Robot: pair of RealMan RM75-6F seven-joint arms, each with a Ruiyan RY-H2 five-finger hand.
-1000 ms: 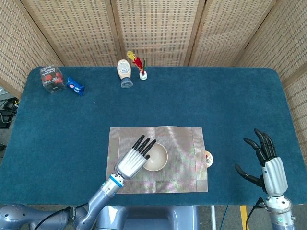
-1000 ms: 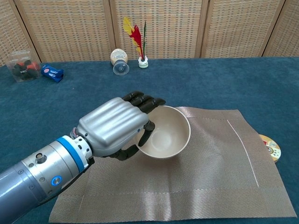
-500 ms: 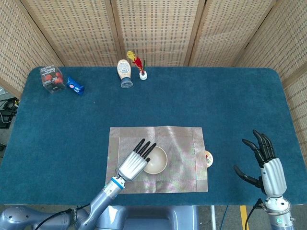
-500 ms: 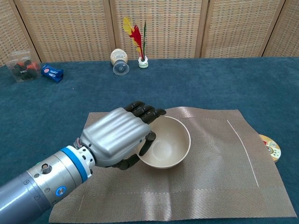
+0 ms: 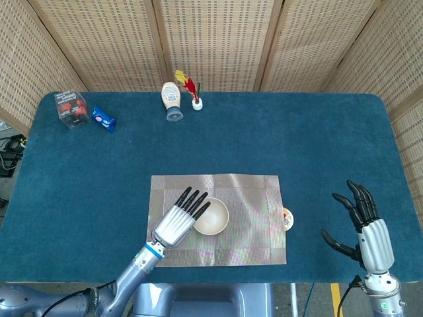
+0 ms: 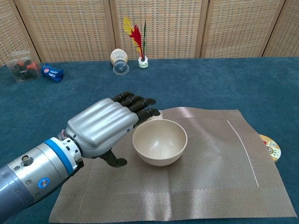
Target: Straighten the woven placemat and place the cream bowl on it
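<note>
Showing no legible writing: cream bowl [image 6: 160, 142]

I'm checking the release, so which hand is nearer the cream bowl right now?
Left. The left hand sits just beside the round cream bowl over the woven placemat, fingers apart. The right hand hovers far off past the placemat's right edge.

The bowl [image 5: 210, 216] sits on the placemat [image 5: 251, 224]; left hand [image 5: 177, 221] just left of the bowl, right hand [image 5: 365, 228] far right
</note>
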